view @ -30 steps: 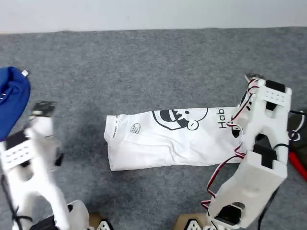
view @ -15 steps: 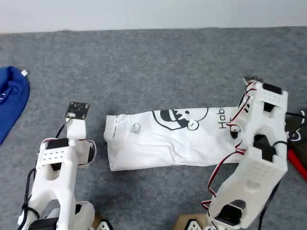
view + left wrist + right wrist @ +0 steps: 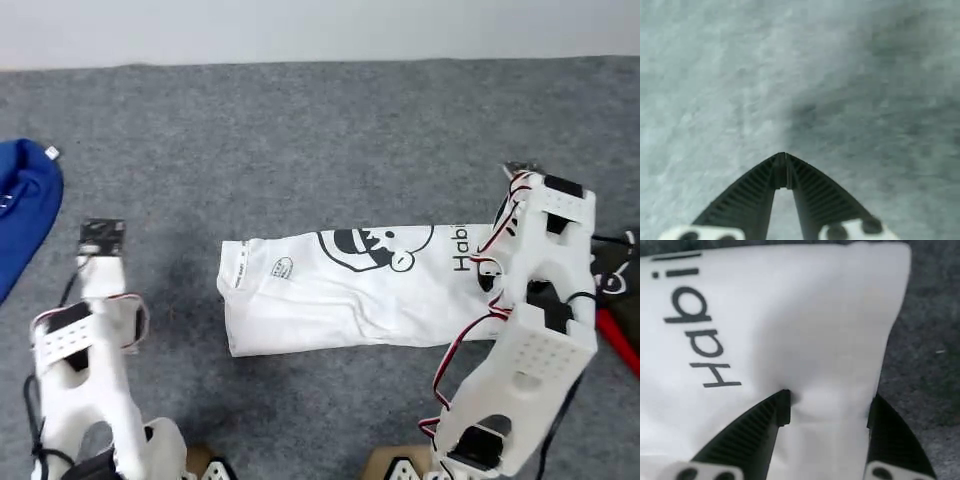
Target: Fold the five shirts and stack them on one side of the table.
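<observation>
A black-printed white shirt (image 3: 340, 290) is lying folded into a long strip; a blue shirt (image 3: 22, 205) is lying bunched far to its left.

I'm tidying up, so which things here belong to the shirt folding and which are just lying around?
Job: white shirt; blue garment, likely a shirt; right gripper, open over the white shirt's end.
Job too: red cloth at the right edge, likely a shirt.
</observation>
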`<action>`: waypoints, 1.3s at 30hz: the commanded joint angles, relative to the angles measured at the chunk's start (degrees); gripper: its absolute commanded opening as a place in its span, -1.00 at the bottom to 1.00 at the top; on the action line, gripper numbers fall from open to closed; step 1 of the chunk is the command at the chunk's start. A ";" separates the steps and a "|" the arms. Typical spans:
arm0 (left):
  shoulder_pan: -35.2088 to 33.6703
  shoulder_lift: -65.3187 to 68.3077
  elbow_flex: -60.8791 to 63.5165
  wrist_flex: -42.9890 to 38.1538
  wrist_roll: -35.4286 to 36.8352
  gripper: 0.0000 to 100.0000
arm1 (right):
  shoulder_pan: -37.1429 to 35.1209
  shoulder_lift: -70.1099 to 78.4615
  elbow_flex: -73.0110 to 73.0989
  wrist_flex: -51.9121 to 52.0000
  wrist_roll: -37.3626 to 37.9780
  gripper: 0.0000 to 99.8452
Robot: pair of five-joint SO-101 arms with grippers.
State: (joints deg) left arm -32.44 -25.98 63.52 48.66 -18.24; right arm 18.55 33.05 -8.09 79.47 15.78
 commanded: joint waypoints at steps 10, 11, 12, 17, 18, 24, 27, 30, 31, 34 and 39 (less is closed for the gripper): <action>-11.69 -1.85 3.30 -0.26 18.73 -0.99 | 0.22 -0.04 -1.85 -0.22 -0.53 -0.48; -11.69 -1.85 3.12 0.62 22.59 -0.99 | 0.22 -0.04 -1.85 -0.22 -0.53 -0.48; -11.34 -1.85 3.12 1.41 26.46 -0.99 | 0.22 -0.04 -1.85 -0.22 -0.53 -0.48; -10.55 -1.76 4.35 1.67 38.42 -0.99 | 0.22 0.04 -1.85 -0.22 -0.53 -0.48; -10.55 -1.49 4.79 1.67 39.03 -0.99 | 0.31 0.04 -1.85 -0.31 -0.53 -0.48; -10.81 -1.32 8.04 1.67 38.86 -0.99 | 0.31 0.57 -1.85 -0.40 -0.88 -0.48; -10.90 -1.85 9.54 1.05 39.12 -0.99 | 0.31 0.57 -1.85 -0.48 -2.37 -0.48; -10.90 -1.67 9.45 1.05 39.12 -0.99 | 0.31 0.57 -1.76 -0.48 -2.46 -0.49; -10.90 -1.67 9.45 1.05 39.12 -0.99 | 0.31 0.48 -1.76 -0.48 -2.46 -0.51; -10.90 -1.76 9.45 1.05 39.03 -0.99 | 0.31 0.13 -1.76 -0.48 -2.46 -0.68; -10.90 -1.76 9.45 1.05 39.03 -0.99 | 0.31 0.04 -1.85 -0.48 -2.20 -0.85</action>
State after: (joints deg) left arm -43.16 -27.65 71.78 49.27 20.44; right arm 19.16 33.32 -9.05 79.03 13.93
